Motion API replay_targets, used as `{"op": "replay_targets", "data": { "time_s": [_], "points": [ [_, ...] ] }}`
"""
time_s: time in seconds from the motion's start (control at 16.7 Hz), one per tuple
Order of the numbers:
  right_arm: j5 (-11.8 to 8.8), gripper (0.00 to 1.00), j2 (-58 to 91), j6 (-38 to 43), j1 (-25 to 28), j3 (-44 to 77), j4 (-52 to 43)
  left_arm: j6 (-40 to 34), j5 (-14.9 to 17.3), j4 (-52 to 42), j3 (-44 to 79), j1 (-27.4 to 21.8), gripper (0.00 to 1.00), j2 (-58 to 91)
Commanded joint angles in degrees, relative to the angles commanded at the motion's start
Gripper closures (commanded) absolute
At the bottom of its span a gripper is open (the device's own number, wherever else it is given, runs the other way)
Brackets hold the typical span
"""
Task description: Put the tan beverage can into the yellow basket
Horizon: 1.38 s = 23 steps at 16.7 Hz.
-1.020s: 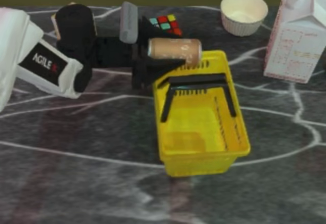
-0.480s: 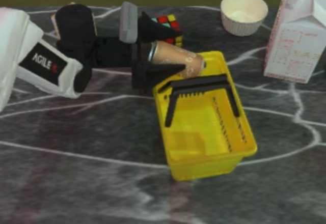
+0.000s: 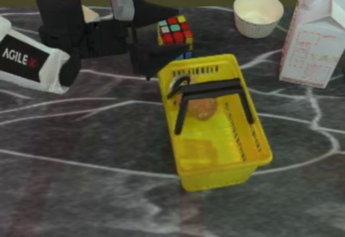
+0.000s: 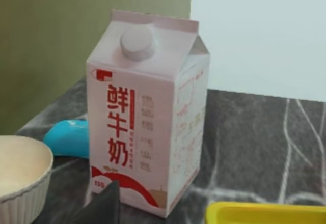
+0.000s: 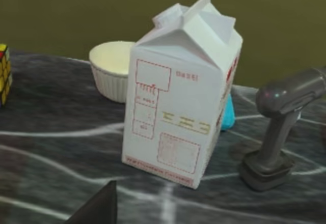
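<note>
Tan beverage can (image 3: pixel 200 107) seen lying inside the yellow basket (image 3: pixel 253 164) under its black handles, left tool (image 3: pixel 152 39) held spread open and empty just behind the basket beside a colour cube (image 3: pixel 174 30), right tool unseen

A colourful puzzle cube (image 3: pixel 175 31) sits on the dark marbled table (image 3: pixel 81 194) at about 12 o'clock from its centre. A cream ribbed bowl (image 3: pixel 258 14) stands at 1 o'clock, and a pink-white milk carton (image 3: pixel 315 37) stands upright at 2 o'clock. Beside the carton in the right wrist view are a grey power drill (image 5: pixel 280 132) and a small blue object (image 5: pixel 228 113).
</note>
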Motion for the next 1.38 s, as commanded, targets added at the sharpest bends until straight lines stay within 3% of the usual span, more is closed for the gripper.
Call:
{"op": "replay_targets", "data": {
  "time_s": [0.3, 1.02, 1.2, 1.38],
  "points": [
    [0.1, 0.0, 24.4, -12.0, 7.1, 23.7, -16.5, -2.9, -13.3, -11.1, -12.2, 3.9, 0.0, -23.2],
    [0.8, 0.0, 96.9, -44.3, 26.1, 93.0, -60.8, -3.0, -51.7, -43.8, -53.9, 13.4, 0.0, -100.5],
    [0.8, 0.0, 109.2, -50.0, 29.6, 104.9, -68.5, -1.6, -59.1, -49.3, -62.2, 14.8, 0.0, -114.5],
    [0.8, 0.0, 117.0, -53.7, 31.8, 112.2, -73.6, -0.5, -64.3, -52.6, -67.6, 15.7, 0.0, -123.0]
  ]
}}
